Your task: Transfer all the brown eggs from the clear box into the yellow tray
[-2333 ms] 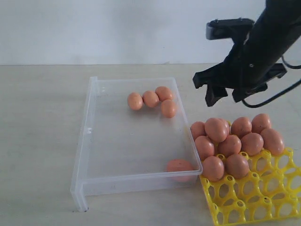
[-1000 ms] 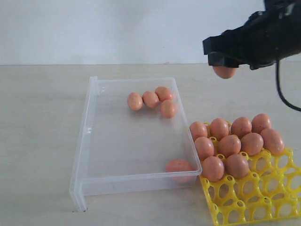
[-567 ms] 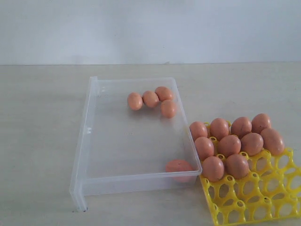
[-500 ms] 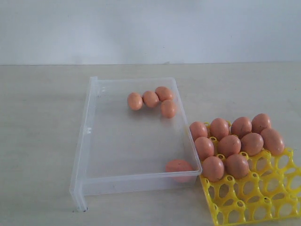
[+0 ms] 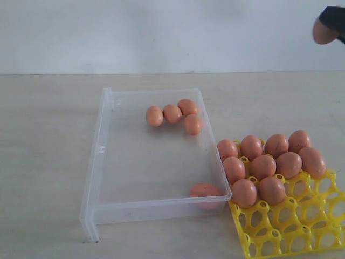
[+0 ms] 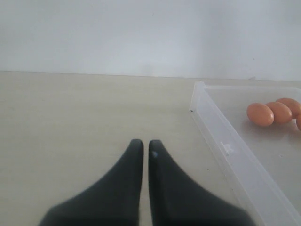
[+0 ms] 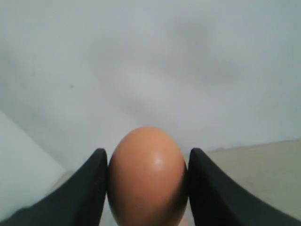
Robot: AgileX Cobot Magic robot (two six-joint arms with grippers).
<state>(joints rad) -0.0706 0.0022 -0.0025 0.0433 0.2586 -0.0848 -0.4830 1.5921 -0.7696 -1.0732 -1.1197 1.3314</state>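
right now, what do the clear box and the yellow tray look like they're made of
The clear box looks like thin, glossy transparent plastic: the table shows through its floor and walls. The yellow tray looks like opaque moulded plastic with a slight sheen, an open lattice of round cups.
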